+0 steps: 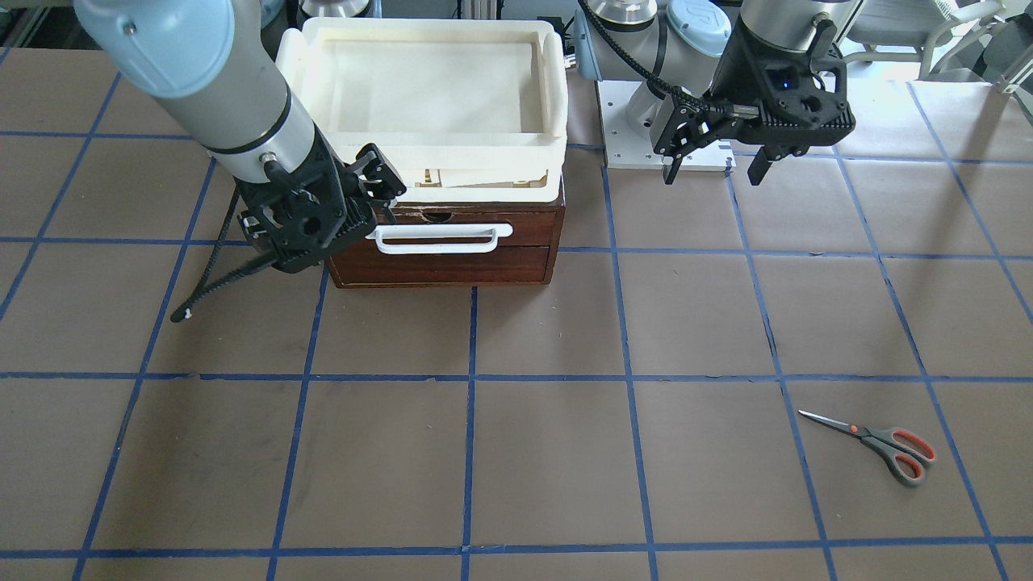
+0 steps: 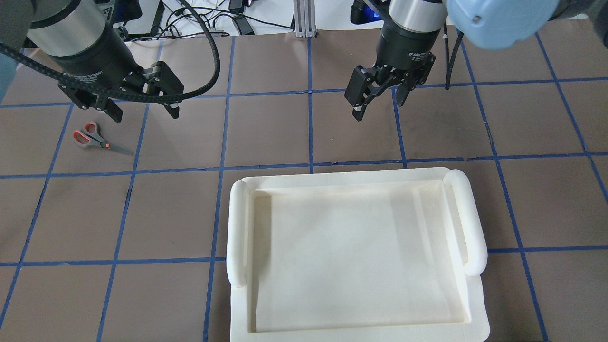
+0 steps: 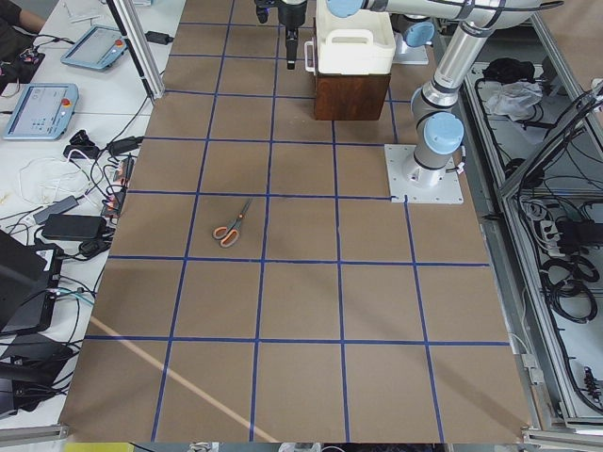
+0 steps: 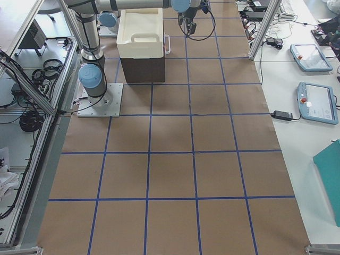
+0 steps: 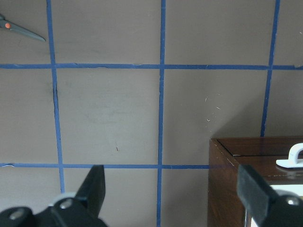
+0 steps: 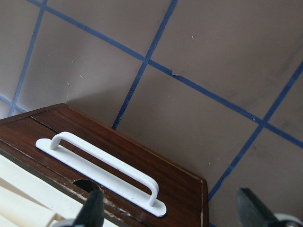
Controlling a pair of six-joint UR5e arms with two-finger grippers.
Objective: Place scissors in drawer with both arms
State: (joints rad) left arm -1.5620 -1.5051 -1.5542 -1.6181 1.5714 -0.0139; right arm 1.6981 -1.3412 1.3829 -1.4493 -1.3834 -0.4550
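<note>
The scissors (image 1: 876,444) lie closed and flat on the table (image 1: 549,460), on the left arm's side, well apart from the drawer (image 1: 533,230); the drawer sits shut beneath a cream padded tray (image 1: 484,157), its white handle (image 1: 440,238) facing the open table; the left claw (image 1: 713,176) hangs above the table, released and empty; the right claw (image 2: 379,107), fingers likewise spread, hovers close by the handle without gripping it.
</note>
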